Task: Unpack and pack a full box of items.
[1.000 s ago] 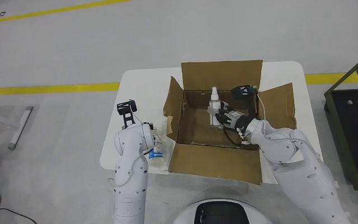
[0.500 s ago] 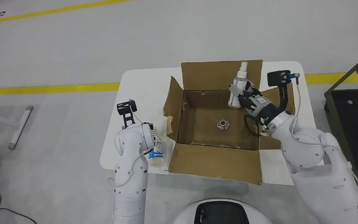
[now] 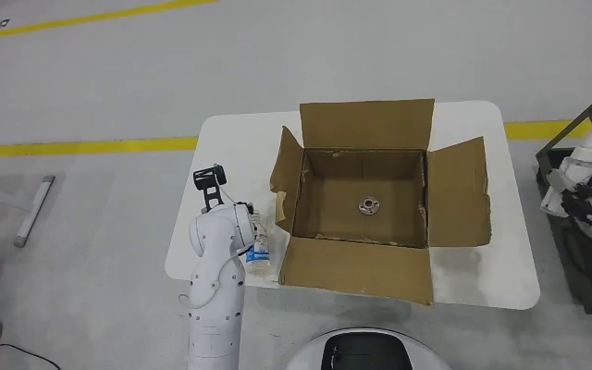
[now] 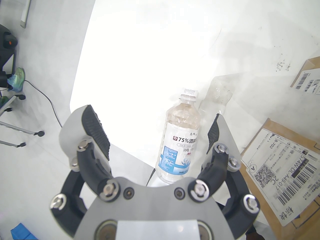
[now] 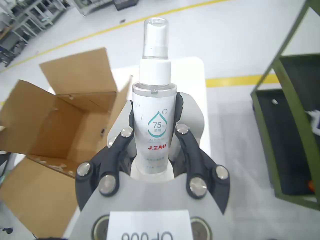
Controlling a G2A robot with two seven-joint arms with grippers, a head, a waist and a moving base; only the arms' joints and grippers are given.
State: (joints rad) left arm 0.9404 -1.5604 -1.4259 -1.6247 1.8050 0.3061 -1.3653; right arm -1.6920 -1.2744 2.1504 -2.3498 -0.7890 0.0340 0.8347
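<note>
While the right gripper (image 5: 155, 106) pinches a spray bottle (image 5: 155, 76) out past the right edge of the table (image 3: 240, 148), the left gripper (image 4: 152, 118) hangs spread over a clear alcohol bottle (image 4: 178, 141) standing beside the open cardboard box (image 3: 356, 268).

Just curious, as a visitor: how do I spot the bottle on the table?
Find the open cardboard box on the white table. Beside it, by the left gripper, stands a clear bottle. Unlike the spray bottle, its cap is plain.

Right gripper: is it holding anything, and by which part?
The right gripper is shut on the spray bottle, pinching it from both sides by its labelled lower body.
</note>
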